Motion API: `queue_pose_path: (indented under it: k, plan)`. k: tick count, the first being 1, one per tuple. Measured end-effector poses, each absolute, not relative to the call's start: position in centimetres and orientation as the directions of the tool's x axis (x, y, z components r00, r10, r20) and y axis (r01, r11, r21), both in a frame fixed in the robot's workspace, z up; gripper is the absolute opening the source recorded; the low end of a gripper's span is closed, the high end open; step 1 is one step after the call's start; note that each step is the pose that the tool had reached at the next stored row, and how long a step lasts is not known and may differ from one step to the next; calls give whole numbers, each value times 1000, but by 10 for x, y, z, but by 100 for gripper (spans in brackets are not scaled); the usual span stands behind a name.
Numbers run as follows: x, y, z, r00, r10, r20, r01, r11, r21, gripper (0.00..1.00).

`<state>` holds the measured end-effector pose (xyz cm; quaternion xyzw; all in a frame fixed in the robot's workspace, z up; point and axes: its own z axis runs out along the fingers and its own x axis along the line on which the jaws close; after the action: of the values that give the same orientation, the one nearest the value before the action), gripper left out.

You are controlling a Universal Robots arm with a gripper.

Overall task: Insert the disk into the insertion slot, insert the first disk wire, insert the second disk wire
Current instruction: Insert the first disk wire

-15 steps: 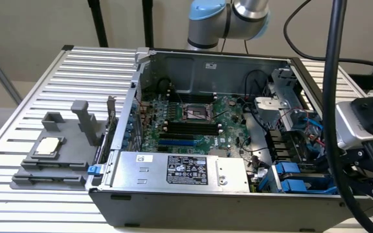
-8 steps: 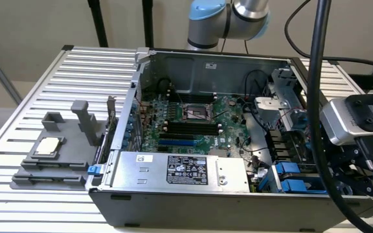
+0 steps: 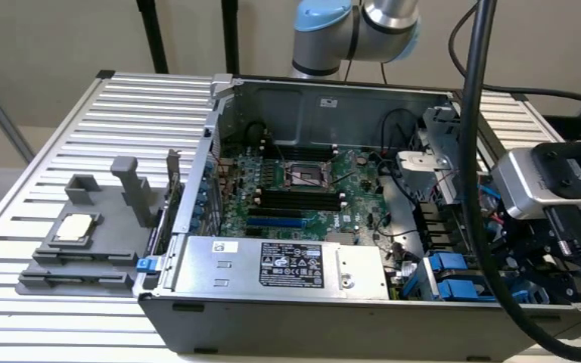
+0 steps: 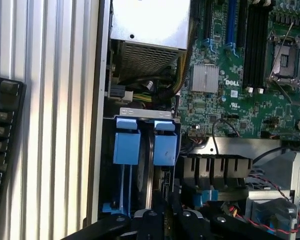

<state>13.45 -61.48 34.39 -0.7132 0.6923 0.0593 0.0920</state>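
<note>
**1 disk on edge in the bay, gripper close over it**

The slatted metal table (image 3: 58, 151) carries the open computer case (image 3: 371, 318). The arm (image 3: 371, 30) stands at the back of the exterior view.

Inside the case, going down in size: green motherboard, grey power-supply box (image 3: 281, 265), then the insertion slot (image 4: 145, 113) in the case corner at the exterior view's right. The disk (image 4: 149, 170) stands on edge in that slot between 2 blue tabs (image 4: 126, 142), and looks down in.

The gripper (image 4: 166, 218) hangs just over the disk's near end. It is nearly closed, but I cannot tell whether it is clamped on anything.

I cannot tell whether step 1 of 3, the seating, is done yet and the wire insertion under way. I see no disk wire plugged in. Finishing calls for a straight push of the wire's plug into the disk, staying clear of the cable bundle (image 4: 155, 87) near the cage.
</note>
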Motion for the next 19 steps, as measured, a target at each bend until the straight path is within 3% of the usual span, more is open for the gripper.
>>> queue_pose_path:
  k: [19]
  plan:
    - [133,-612,341,6,-978,-208,-998,8,-65,16]
